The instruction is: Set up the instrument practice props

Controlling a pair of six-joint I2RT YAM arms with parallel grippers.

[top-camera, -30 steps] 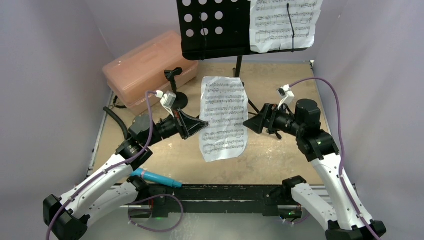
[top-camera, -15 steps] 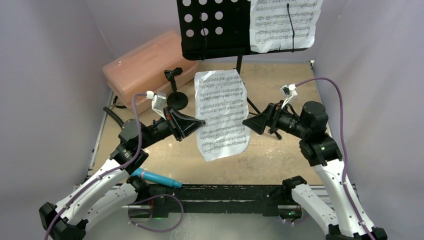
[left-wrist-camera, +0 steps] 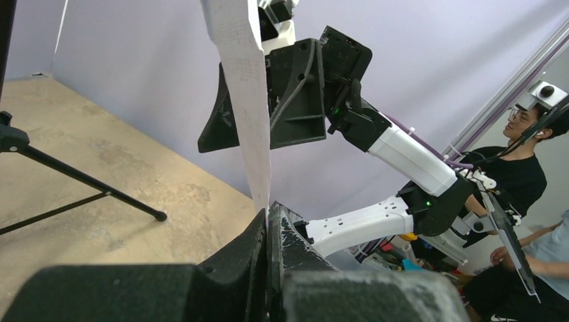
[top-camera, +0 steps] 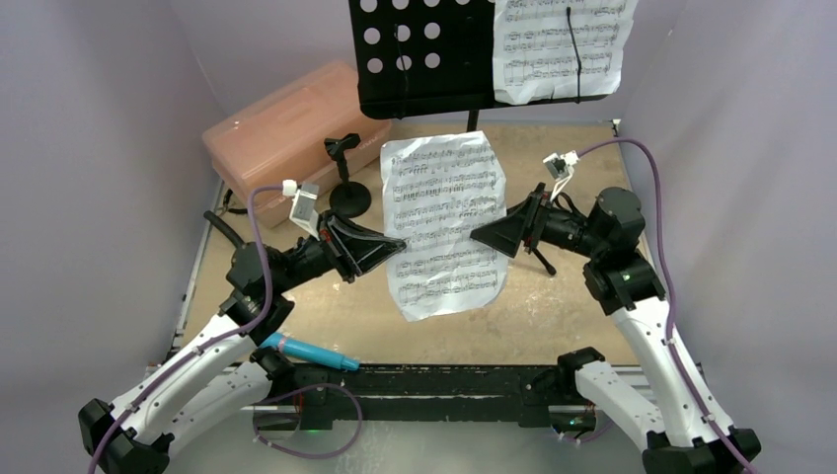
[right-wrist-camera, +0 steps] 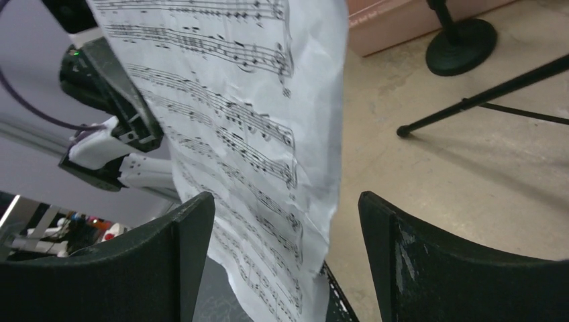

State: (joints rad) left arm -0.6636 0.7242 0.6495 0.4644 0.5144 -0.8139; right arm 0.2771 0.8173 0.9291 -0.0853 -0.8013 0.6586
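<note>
The black music stand [top-camera: 424, 54] rises at the back, one sheet-music page [top-camera: 563, 49] resting on its perforated desk. A second page [top-camera: 444, 222] hangs upright in mid-air, its left edge pinched in my left gripper [top-camera: 400, 245], which is shut on it [left-wrist-camera: 268, 218]. My right gripper [top-camera: 478, 235] is open at the page's right edge; the page [right-wrist-camera: 248, 134] lies between its spread fingers [right-wrist-camera: 285, 208] without being pinched. The small mic stand [top-camera: 345, 193] stands behind the left arm. The cyan-blue microphone [top-camera: 311, 353] lies at the front edge.
A pink translucent box [top-camera: 286, 133] sits at the back left beside the mic stand. The tripod legs [right-wrist-camera: 483, 100] of the music stand spread over the table under and behind the held page. Grey walls close in both sides.
The left gripper has held the page in about the same place. The right gripper has moved left, so its open fingers now straddle the page's right edge.
</note>
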